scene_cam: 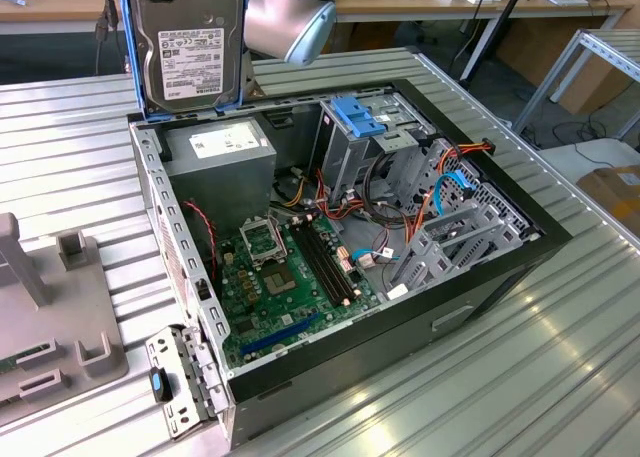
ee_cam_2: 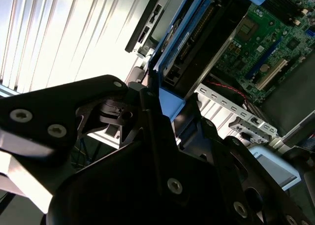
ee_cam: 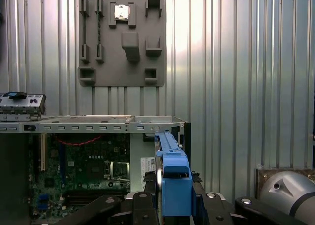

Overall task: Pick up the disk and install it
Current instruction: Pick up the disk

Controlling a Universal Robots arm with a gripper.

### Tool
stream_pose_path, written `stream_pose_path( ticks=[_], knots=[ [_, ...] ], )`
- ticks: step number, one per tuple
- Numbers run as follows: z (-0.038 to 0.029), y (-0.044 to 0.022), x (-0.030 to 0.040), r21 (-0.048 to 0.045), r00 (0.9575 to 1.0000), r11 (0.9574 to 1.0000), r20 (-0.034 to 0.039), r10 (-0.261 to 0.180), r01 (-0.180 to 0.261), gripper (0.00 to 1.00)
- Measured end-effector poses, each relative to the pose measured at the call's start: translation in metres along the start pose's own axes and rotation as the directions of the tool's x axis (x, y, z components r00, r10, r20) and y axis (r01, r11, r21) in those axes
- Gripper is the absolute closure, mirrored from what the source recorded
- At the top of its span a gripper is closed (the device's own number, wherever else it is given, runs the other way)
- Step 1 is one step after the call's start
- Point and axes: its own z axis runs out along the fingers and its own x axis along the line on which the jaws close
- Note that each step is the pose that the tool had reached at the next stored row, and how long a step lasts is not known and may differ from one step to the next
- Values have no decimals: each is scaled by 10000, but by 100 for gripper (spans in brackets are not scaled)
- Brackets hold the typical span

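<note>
Gripper (ee_cam: 173, 185) is clamped on the disk (ee_cam: 174, 178). In both wrist views a black finger (ee_cam: 146, 181) sits on each side of the blue carrier, pressed onto its rails with no gap showing. Same grip in the second wrist view: gripper (ee_cam_2: 172, 104), disk (ee_cam_2: 204, 35) running away from the fingers, blue frame around the dark body.

Disk (scene_cam: 190, 42) is off the table and held upright on edge, label face towards the exterior camera, blue rails vertical on either side. It's at the far end of the scene on the exterior view's left, over the far-left corner of the open computer case (scene_cam: 480, 297), just above the power supply (scene_cam: 225, 152). Lower edge is level with the case rim; can't tell whether it touches. It isn't in any bay.

The silver arm segment (scene_cam: 290, 17) is just beside the disk, on the exterior view's right.

Inside the case, the motherboard (scene_cam: 280, 277) lies flat. The metal drive cage with the light-blue bracket (scene_cam: 360, 117) stands at the far side, well apart from the disk.

The grey fixture plate (scene_cam: 50, 307) lies on the ribbed metal table (scene_cam: 560, 377), left of the case in the exterior view.
</note>
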Motion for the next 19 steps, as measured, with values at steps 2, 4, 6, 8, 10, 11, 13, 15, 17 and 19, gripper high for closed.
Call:
stream_pose_path(
  ticks=[2,4,6,8,10,11,13,15,17,19],
  knots=[
    [0,0,0,0,10000,10000,0,0,0,64],
    [0,-8,0,0,10000,10000,-1,-2,2,64],
    [1,-38,0,0,10000,10000,0,0,0,64],
    [1,-53,0,0,10000,10000,0,1,-1,64],
    [1,-56,-1,0,10000,10000,0,1,-1,64],
    [1,-57,-1,0,10000,10000,0,0,0,64],
    [1,-57,0,0,10000,10000,0,0,0,64],
    [1,-57,-1,0,10000,10000,0,1,-1,64],
    [1,-57,-1,0,10000,10000,0,1,-1,64],
    [1,-66,-1,-2,10000,10000,-1,-2,2,64]
  ],
)
